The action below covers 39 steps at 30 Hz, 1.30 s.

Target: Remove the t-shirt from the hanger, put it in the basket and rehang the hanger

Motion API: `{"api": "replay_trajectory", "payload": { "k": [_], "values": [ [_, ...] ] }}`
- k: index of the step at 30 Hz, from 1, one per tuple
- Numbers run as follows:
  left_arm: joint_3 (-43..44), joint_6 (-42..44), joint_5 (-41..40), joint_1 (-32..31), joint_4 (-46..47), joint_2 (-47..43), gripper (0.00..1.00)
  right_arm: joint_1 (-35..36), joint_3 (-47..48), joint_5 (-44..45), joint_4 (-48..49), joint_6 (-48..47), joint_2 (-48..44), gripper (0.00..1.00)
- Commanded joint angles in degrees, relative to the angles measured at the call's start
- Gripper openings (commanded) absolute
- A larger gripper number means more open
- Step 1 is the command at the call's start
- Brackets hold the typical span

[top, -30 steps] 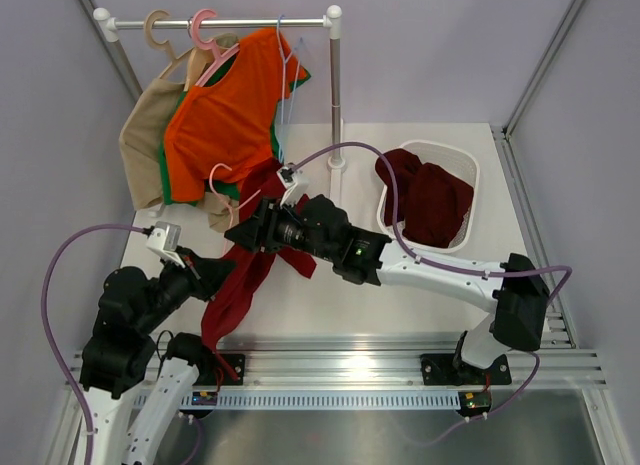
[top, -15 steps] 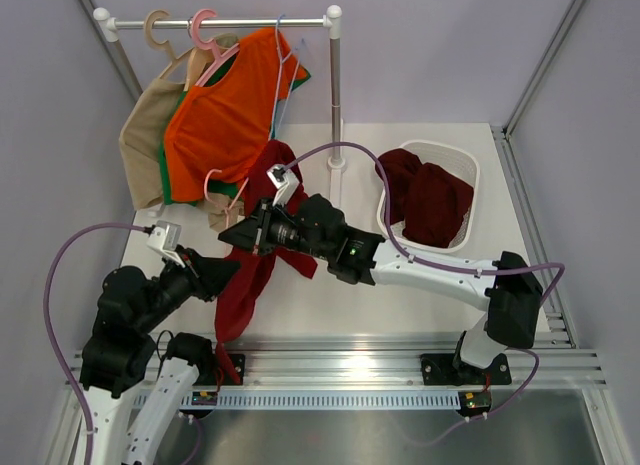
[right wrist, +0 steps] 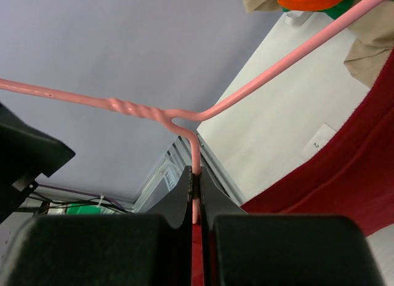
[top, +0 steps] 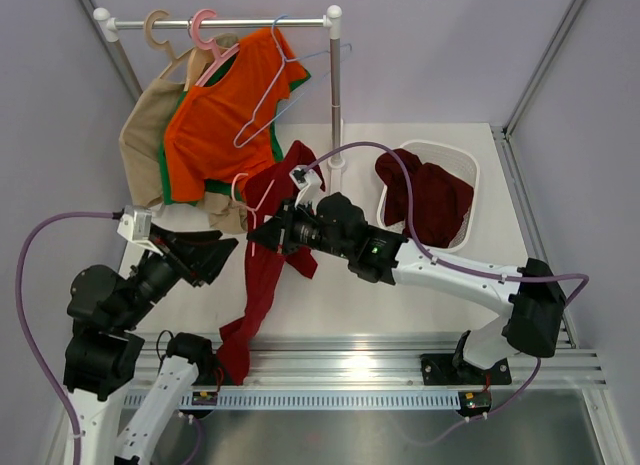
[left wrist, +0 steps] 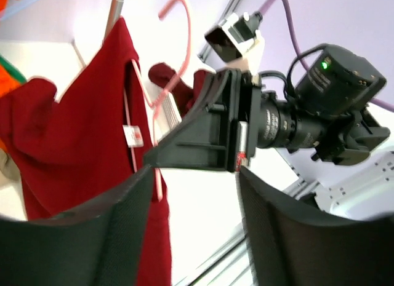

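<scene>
The t-shirt (top: 264,277) hung on the hanger (right wrist: 277,67), not yet off; right gripper (right wrist: 194,174) jaws pinched its wire, left gripper (left wrist: 195,169) jaws spread, empty.

Matte black joints and white lower links on both left arm (top: 100,307) and right arm (top: 450,271). Lilac cable (top: 347,145) looped off each wrist. Small black-and-white camera (left wrist: 234,35) clipped above. Green light (left wrist: 324,64) on the round housing. Black wedge-shaped fingers (right wrist: 177,201) on the right gripper (right wrist: 195,178).

Limp crimson t-shirt (top: 262,275) dangles from thin pink wire hanger (right wrist: 138,109)
</scene>
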Motion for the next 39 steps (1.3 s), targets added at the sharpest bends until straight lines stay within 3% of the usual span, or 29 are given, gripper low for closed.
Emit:
{"api": "replay_trajectory", "payload": {
  "k": [1,5,14,16,17,21,24,27,31,33,37,39],
  "values": [
    [-0.69,-3.19,-1.36,-0.28,7.90,5.03,0.54,-0.08,0.29,-1.98,2.77,-1.46,-3.20,0.00],
    [-1.93,-5.48,1.19,-0.37,14.50,7.94,0.51,0.01,1.00,-3.47,2.41,-1.02,-2.50,0.00],
    [-1.05,-1.97,-5.75,-4.14,16.00,16.55,0.50,0.01,1.00,-4.18,2.77,-0.32,-2.85,0.00],
    [-0.96,-1.53,-7.06,-6.16,16.44,18.04,0.45,-0.08,1.00,-4.18,2.42,-0.40,-2.94,0.00],
    [-0.96,-1.44,-7.68,-6.78,16.61,18.40,0.36,0.01,1.08,-4.09,2.33,-0.32,-2.94,0.00],
    [-1.22,-1.17,-9.62,-8.81,17.23,19.28,0.30,-0.08,0.56,-3.92,2.33,-0.32,-3.20,0.00],
    [-0.96,-1.00,-11.20,-10.47,17.41,19.81,0.19,-0.08,0.30,-3.92,2.50,-0.23,-3.37,0.00],
    [-0.87,-0.56,-13.13,-11.96,17.49,20.68,0.19,0.01,0.21,-4.62,2.50,-0.05,-3.46,0.00],
    [-2.45,0.84,-17.42,-15.56,17.67,21.56,0.35,0.01,0.29,-4.45,1.37,0.39,-4.60,0.00],
    [-3.42,2.07,-20.33,-18.72,18.37,21.57,0.34,0.01,0.73,-4.71,0.13,0.39,-5.48,0.00],
    [-3.60,3.66,-28.15,-22.86,19.51,21.92,0.13,-0.08,0.03,-4.71,0.92,1.88,-7.15,0.00],
    [-3.33,4.45,-29.39,-23.83,19.60,21.92,0.12,-0.16,-0.41,-3.75,0.92,1.88,-8.29,0.00]
  ]
}}
